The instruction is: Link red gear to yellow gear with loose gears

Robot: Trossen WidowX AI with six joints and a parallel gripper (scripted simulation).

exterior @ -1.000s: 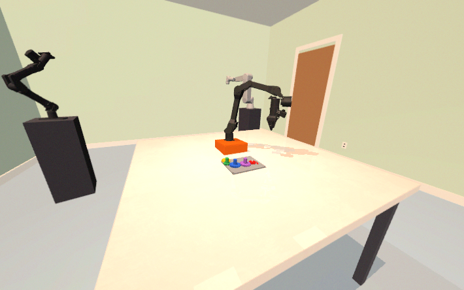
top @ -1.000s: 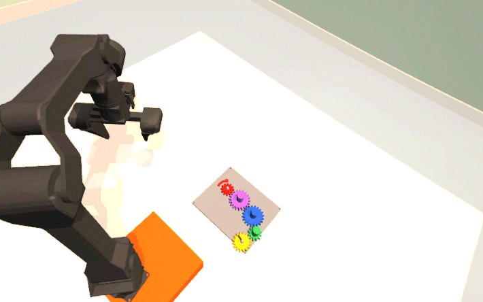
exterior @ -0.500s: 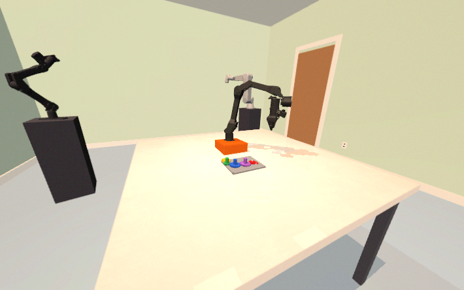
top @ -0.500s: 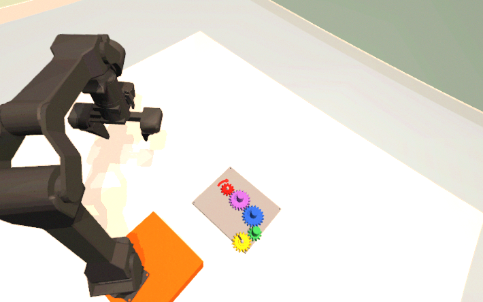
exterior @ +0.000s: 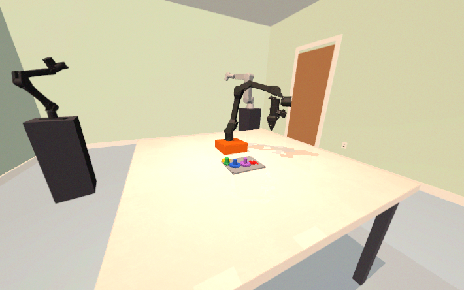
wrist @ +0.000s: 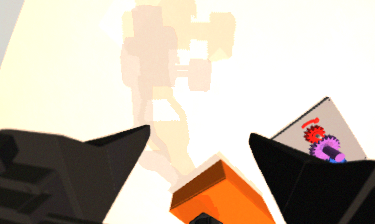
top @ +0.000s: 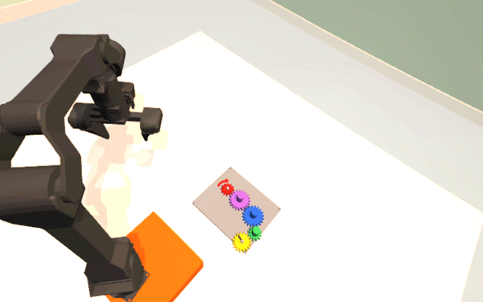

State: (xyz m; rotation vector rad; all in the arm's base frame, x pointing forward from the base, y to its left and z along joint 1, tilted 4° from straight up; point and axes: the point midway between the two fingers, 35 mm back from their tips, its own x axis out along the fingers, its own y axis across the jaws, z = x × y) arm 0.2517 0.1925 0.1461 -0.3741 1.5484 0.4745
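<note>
On the grey board point(top: 213, 206) point(exterior: 248, 169) point(wrist: 333, 117) the gears stand in a row. The red gear point(top: 224, 191) point(wrist: 315, 134) is beside the purple gear point(top: 232, 203) point(exterior: 245, 164) point(wrist: 320, 150). The blue gear point(top: 248, 221) point(exterior: 234, 165) is beside the purple one, then the green gear point(top: 256, 231) point(exterior: 227, 161), then the yellow gear point(top: 237, 245) with a black stripe. Neighbours appear to touch at their teeth, and all look flat. My gripper point(top: 127, 138) point(wrist: 199, 133) is open and empty, high above the table and away from the board.
The orange base block point(top: 168, 251) point(exterior: 231, 145) point(wrist: 238, 195) under the arm stands beside the board. The arm's shadow falls on the table point(top: 329, 187) point(exterior: 190, 208). Two other arms stand on dark pedestals point(exterior: 59, 158) point(exterior: 249, 119) beyond the table.
</note>
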